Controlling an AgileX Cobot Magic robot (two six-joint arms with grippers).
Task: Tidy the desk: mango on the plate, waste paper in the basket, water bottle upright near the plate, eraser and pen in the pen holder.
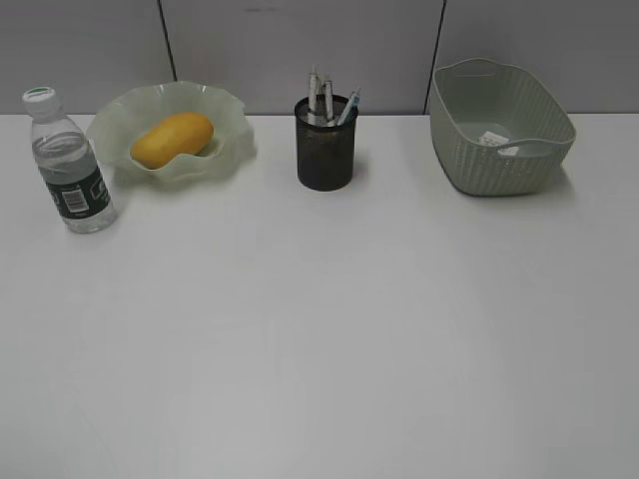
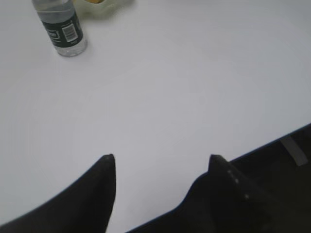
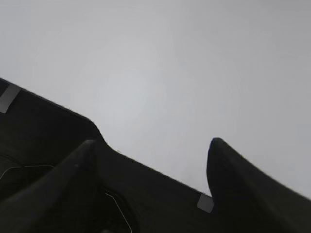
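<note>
Fingers (image 2: 109,167) of both grippers apart, empty — mango (image 1: 173,140) on plate (image 1: 225,110).

On the white table (image 1: 319,339), the yellow-orange mango (image 1: 173,140) lies on its side in the pale green, wavy-rimmed plate (image 1: 232,125) at the back left, and the clear water bottle (image 1: 68,162) with white cap and dark green barcode label stands upright just beside the plate, to its left. The black mesh pen holder (image 1: 325,150) stands at the back centre with pens (image 1: 327,100) sticking up out of it; no eraser can be made out. At the back right, the sage-green ribbed basket (image 1: 479,165) holds the white waste paper (image 1: 496,141) on its floor.
</note>
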